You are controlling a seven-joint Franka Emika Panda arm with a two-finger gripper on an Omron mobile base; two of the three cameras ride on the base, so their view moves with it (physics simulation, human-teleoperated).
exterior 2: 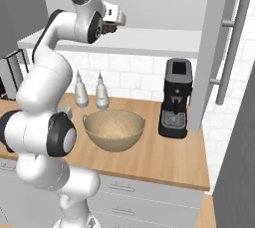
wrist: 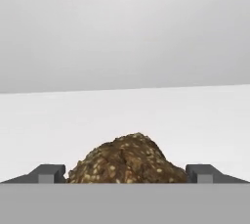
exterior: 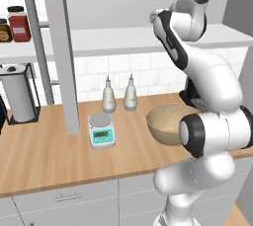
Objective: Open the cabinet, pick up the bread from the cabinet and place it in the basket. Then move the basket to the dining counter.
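Note:
The cabinet stands open, its doors (exterior: 62,47) (exterior 2: 216,48) swung out edge-on with long silver handles (exterior 2: 231,48). The bread (wrist: 128,162), a dark brown seeded roll, is held in my gripper above the pale shelf (exterior 2: 149,40) inside. My gripper (wrist: 124,173) reaches into the cabinet above the shelf and is closed on the bread. One fingertip (wrist: 48,173) stands on each side of the roll, pressed against it. The tan basket (exterior 2: 113,128) (exterior: 165,121) sits empty on the wood worktop below the arm. The dining counter is out of view.
A black coffee machine (exterior 2: 175,97) stands right of the basket. Two white bottles (exterior: 108,94) and a small scale (exterior: 101,130) sit to its left. A paper towel holder (exterior: 19,94) and jars (exterior: 19,22) are at the far left.

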